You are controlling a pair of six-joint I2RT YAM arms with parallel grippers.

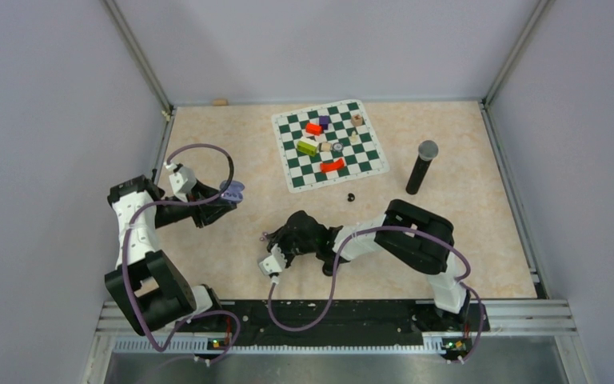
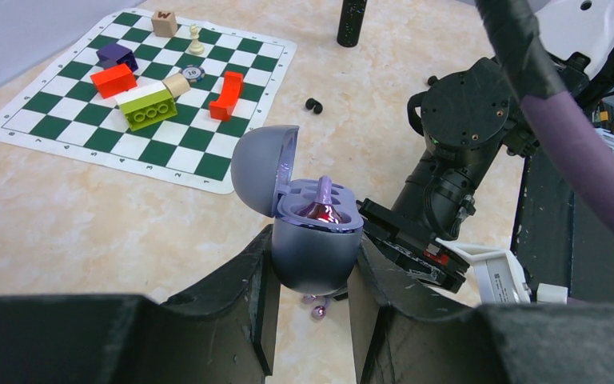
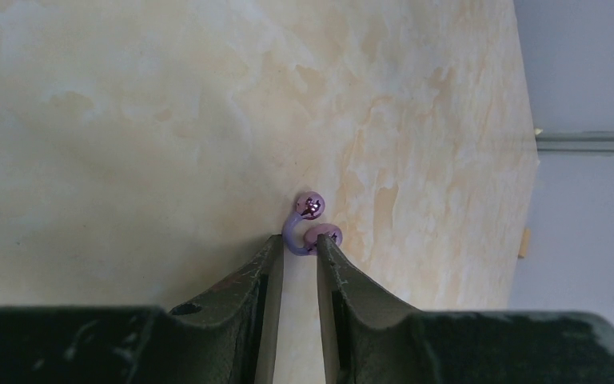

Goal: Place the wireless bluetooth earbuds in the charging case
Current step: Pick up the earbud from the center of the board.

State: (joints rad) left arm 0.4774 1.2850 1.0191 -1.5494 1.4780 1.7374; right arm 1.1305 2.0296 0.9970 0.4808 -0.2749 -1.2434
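My left gripper (image 1: 222, 198) is shut on the grey-purple charging case (image 2: 316, 248) and holds it upright with the lid open; the case also shows in the top view (image 1: 233, 190). A shiny pale purple earbud (image 2: 320, 210) sits in the case's well. My right gripper (image 1: 269, 238) is low over the table, its tips part open at a second pale purple earbud (image 3: 302, 234) with a curved hook. That earbud also shows below the case in the left wrist view (image 2: 318, 311). Black earbuds (image 2: 313, 105) lie on the table near the chessboard, seen as a dark speck in the top view (image 1: 350, 196).
A green and white chessboard mat (image 1: 329, 144) at the back holds red, green and purple blocks, a wooden cube and a pawn. A black microphone (image 1: 420, 167) stands right of it. The right arm's body (image 2: 468, 120) is close beside the case.
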